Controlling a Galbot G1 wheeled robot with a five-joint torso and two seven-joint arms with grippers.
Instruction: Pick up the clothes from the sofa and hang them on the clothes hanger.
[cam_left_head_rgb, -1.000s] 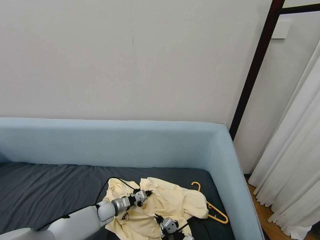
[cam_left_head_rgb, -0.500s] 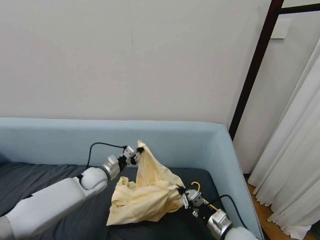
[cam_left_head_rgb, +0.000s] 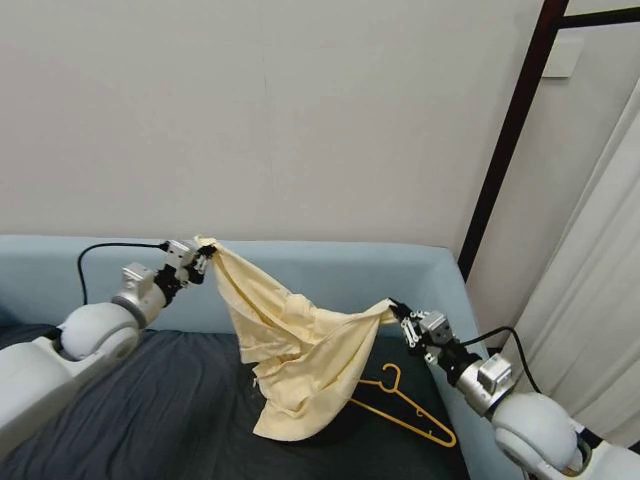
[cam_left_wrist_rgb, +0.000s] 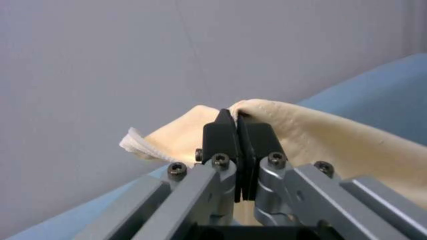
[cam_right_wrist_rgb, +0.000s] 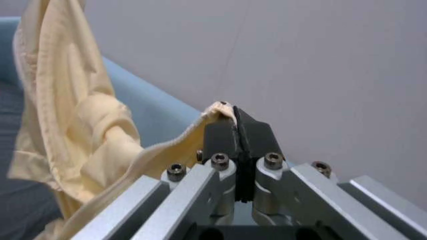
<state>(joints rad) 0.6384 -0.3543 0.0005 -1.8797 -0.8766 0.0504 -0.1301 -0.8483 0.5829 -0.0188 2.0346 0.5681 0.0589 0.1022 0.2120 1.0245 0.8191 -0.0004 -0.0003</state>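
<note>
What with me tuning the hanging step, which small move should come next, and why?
Probably raise both grippers a little higher. The left gripper and right gripper are each shut on an edge of the yellow garment, which sags between them, its lowest fold down by the sofa seat, beside the orange hanger. More height should likely free it.

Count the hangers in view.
1. A yellow hanger lies on the sofa seat near its right end, beneath the cream garment stretched between the left hand and right hand. The cloth covers part of it and could hide another.
</note>
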